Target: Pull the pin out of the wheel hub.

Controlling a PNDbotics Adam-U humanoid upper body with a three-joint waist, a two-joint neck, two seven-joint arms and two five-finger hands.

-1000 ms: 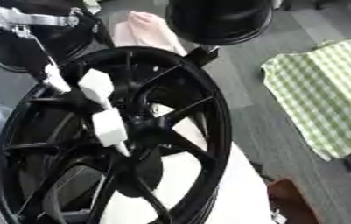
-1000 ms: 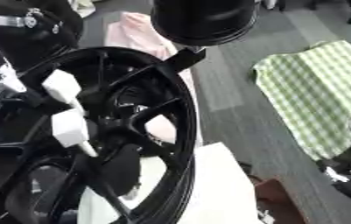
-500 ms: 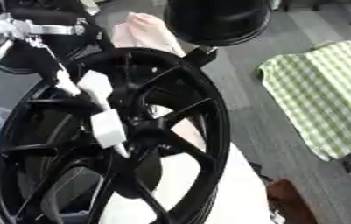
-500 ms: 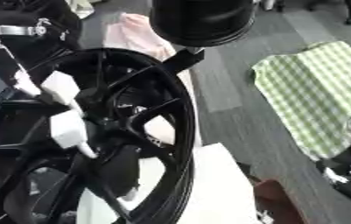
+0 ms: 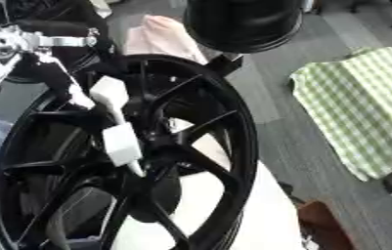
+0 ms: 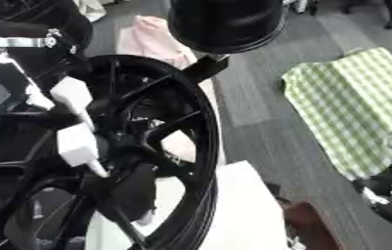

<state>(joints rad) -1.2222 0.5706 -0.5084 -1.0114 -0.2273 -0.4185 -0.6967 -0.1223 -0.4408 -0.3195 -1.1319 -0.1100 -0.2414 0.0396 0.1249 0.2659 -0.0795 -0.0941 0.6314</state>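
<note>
Left eye view is showing a glossy black multi-spoke alloy wheel hub (image 5: 190, 161) standing upright on its rim, filling the lower left. The robot's left hand (image 5: 118, 124), white-padded and black, is reaching in from the upper left towards the upper pin; whether its fingers are grasping the pin cannot be told, but two white-headed pins are showing clearly near the hub's centre. A green-and-white checked cloth (image 5: 361, 107) is lying on the grey floor (image 5: 276, 78), well apart.

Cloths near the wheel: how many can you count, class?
2. A green checked cloth lies on the floor at the right; a pink cloth lies at the top, beyond the wheel hub. More may be hidden.
</note>
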